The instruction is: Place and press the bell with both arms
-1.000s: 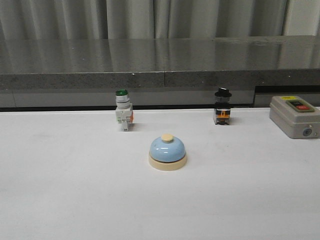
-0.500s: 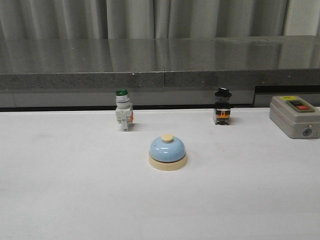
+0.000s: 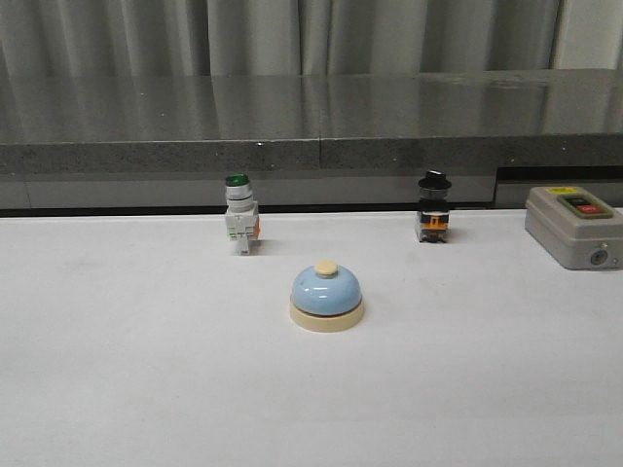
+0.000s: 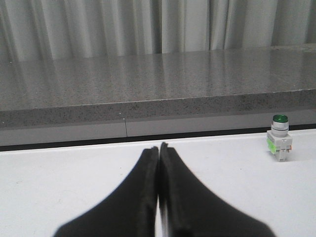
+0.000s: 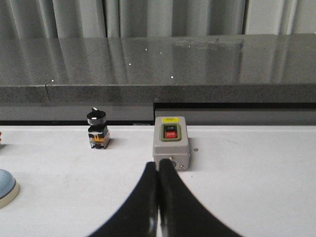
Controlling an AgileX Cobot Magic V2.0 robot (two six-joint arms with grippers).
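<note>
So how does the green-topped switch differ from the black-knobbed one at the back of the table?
The green-capped switch has a white body and stands behind and left of the bell; the black-knobbed switch has a dark body with an orange patch and stands behind and right of it. The green-capped one looks slightly taller. Both stand upright near the table's far edge, untouched.

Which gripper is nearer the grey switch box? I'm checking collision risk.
Right. The right gripper, fingers shut, is well back from the grey switch box. The left gripper faces empty table, with the green-capped switch off to the right; no box shows there.
</note>
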